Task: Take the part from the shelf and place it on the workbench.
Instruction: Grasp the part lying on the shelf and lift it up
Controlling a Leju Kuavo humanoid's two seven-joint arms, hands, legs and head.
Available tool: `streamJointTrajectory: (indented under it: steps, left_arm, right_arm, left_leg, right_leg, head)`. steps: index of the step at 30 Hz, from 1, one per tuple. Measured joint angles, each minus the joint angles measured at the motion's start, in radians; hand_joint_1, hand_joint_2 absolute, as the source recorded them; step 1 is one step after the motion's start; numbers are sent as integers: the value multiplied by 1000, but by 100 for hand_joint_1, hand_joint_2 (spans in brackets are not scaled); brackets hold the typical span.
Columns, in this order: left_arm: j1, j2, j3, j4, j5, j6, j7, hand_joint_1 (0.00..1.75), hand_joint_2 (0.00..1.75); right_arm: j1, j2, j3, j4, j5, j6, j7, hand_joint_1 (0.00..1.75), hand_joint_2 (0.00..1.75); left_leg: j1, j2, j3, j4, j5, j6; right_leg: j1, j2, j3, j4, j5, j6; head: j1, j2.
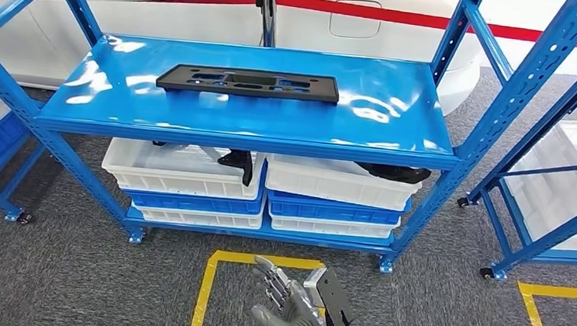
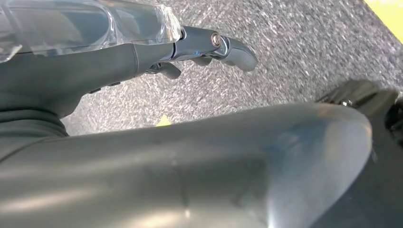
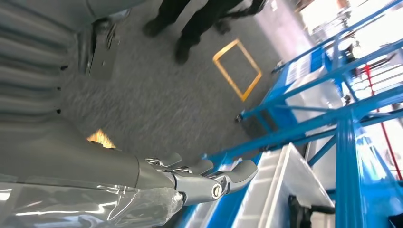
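Note:
A long flat black part (image 1: 248, 83) with several slots lies on the top board of the blue shelf (image 1: 399, 102), near its middle. My right hand (image 1: 289, 307) hangs low in front of the shelf, over the grey floor, well below and short of the part; its fingers are spread and it holds nothing. The right wrist view shows the same hand (image 3: 204, 183) with its fingers stretched toward the shelf's blue frame (image 3: 347, 156). My left hand (image 2: 209, 45) hangs over the carpet, fingers loosely apart, nothing in it.
White and blue bins (image 1: 191, 179) holding black parts fill the lower shelf. A second blue rack (image 1: 566, 154) stands at the right. Yellow tape (image 1: 210, 281) marks a square on the floor. A person's legs (image 3: 190, 28) stand off to my left. A post with red belt (image 1: 267, 9) stands behind the shelf.

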Motion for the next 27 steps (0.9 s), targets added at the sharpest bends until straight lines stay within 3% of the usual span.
streamJointTrajectory:
  steps: [2,4,7,9,10,13,14,15,16,18,19,21,24,25,27]
  left_arm:
    - [1,0,-5,0,0,0,-1,0,0]
    - [-2,-1,-9,0,0,1,-2,0,0]
    - [-4,-3,-15,0,0,-1,-3,0,0]
    - [-5,-3,-17,0,0,-1,-3,0,0]
    - [-6,-3,-18,0,0,-1,-3,0,0]
    - [-6,-4,-18,0,0,-2,-3,0,0]
    - [-3,-4,-19,0,0,-2,-3,0,0]
    - [0,-4,-19,0,0,-3,-3,0,0]
    - [2,-4,-19,0,0,-3,-3,0,0]
    - [3,-3,-19,1,-1,-3,-3,0,0]
    - [2,-2,-19,1,-1,-3,-3,0,0]
    - [1,-1,-20,1,-2,-5,-3,0,0]
    - [4,-2,-24,1,-4,-6,-3,0,0]
    - [3,-2,-24,1,-4,-6,-4,0,0]
    - [-1,-2,-25,1,-4,-7,-4,0,0]
  right_arm:
    - [-2,0,0,-4,36,-9,13,0,0]
    - [-5,0,1,-7,65,-12,22,0,0]
    - [-8,1,3,-13,93,-13,28,0,0]
    - [-11,3,3,-19,103,-12,28,0,0]
    - [-12,4,3,-21,106,-12,28,0,0]
    - [-12,5,3,-24,116,-7,28,0,0]
    - [-11,5,3,-24,119,-5,28,0,0]
    - [-11,5,4,-24,121,-4,28,0,0]
    - [-11,5,4,-25,122,-2,27,0,0]
    - [-11,6,4,-28,122,3,27,0,0]
    - [-11,6,4,-30,119,5,26,0,0]
    - [-9,7,4,-32,113,10,25,0,0]
    - [-7,6,4,-35,111,14,24,0,0]
    - [-8,6,4,-37,111,15,23,0,0]
    - [-8,5,4,-39,110,15,22,0,0]
  left_leg:
    - [7,-12,22,1,-19,-13]
    - [10,-23,33,2,-36,-29]
    - [11,-29,38,7,-44,-50]
    - [14,-19,26,46,-56,-56]
    - [15,-14,-2,97,-73,-58]
    - [15,-7,-137,302,-141,-64]
    - [15,-6,-167,329,-143,-65]
    - [16,-5,-176,315,-122,-64]
    - [15,-3,-166,262,-80,-61]
    - [8,7,-123,119,9,-49]
    - [2,11,-108,71,25,-42]
    - [-7,14,-99,41,18,-33]
    - [-1,6,-63,25,24,-16]
    - [2,4,-50,23,23,-11]
    - [2,2,-37,21,12,-4]
  right_leg:
    - [-12,6,31,-129,99,15]
    - [-16,16,58,-223,159,13]
    - [-9,10,66,-236,155,-24]
    - [-9,0,81,-238,148,-42]
    - [-9,-5,89,-239,143,-49]
    - [-7,-19,109,-239,122,-61]
    - [-7,-21,117,-239,115,-62]
    - [-6,-23,127,-239,107,-61]
    - [-6,-23,139,-239,99,-59]
    - [-5,-25,162,-241,82,-51]
    - [-4,-26,169,-243,75,-46]
    - [-4,-28,182,-245,72,-31]
    - [-4,-26,185,-210,68,-13]
    - [-4,-24,167,-170,53,-11]
    - [-3,-21,90,-47,5,-9]
  head:
    - [1,0]
    - [1,0]
    - [0,0]
    - [-1,0]
    - [-2,0]
    - [-4,0]
    - [-5,0]
    - [-5,0]
    - [-5,0]
    - [-5,0]
    - [-5,0]
    - [-4,0]
    - [-2,0]
    - [-1,0]
    - [0,0]
